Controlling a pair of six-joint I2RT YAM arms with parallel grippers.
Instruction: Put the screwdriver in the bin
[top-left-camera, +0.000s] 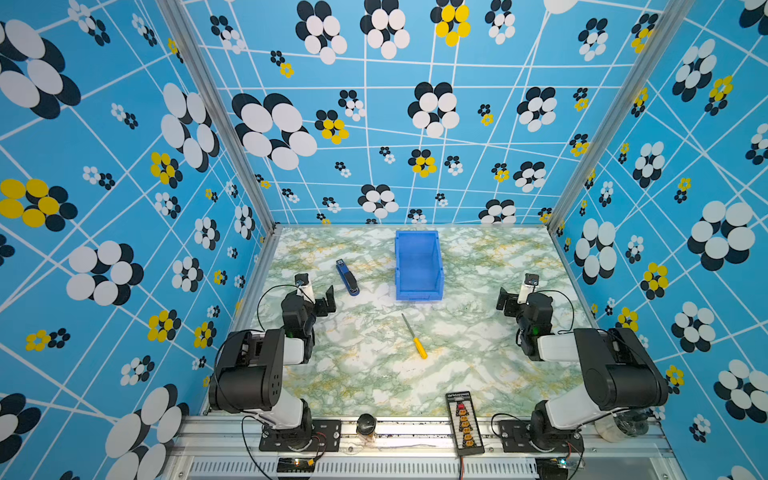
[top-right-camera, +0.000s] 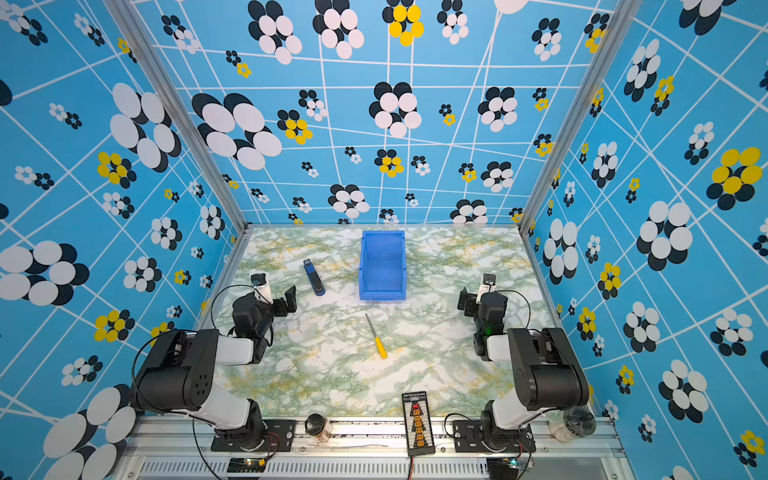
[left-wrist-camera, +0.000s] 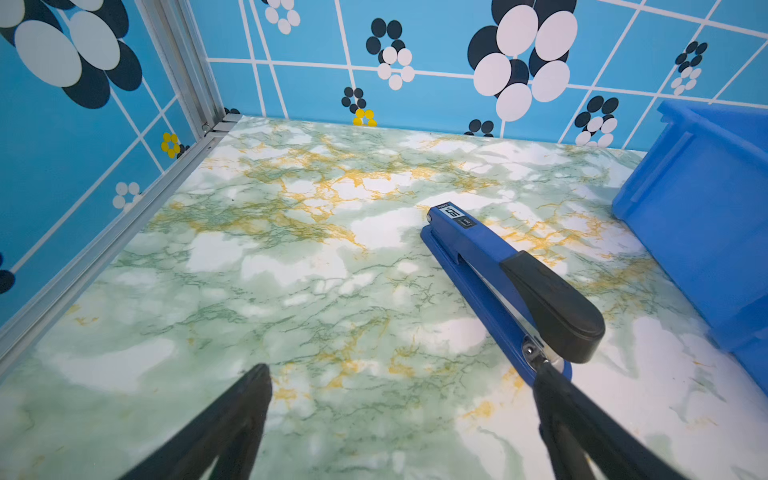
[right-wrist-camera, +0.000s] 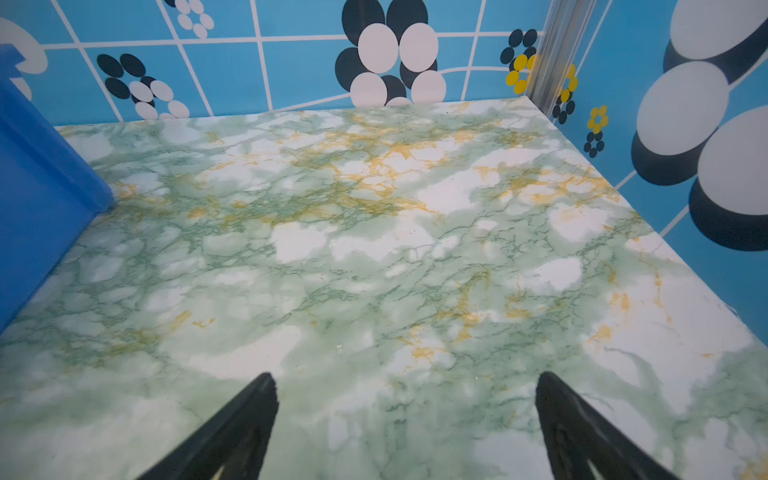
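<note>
The screwdriver, yellow handle and thin grey shaft, lies flat mid-table in both top views, shaft pointing toward the bin. The bright blue bin stands empty behind it; its wall shows in the left wrist view and the right wrist view. My left gripper is open over bare marble at the left, away from the screwdriver. At the right, my right gripper is open with nothing between its fingers. Neither wrist view shows the screwdriver.
A dark blue stapler lies left of the bin, close to my left gripper's finger. A black connector board and a dark-capped jar sit at the front rail. Patterned walls enclose the table on three sides.
</note>
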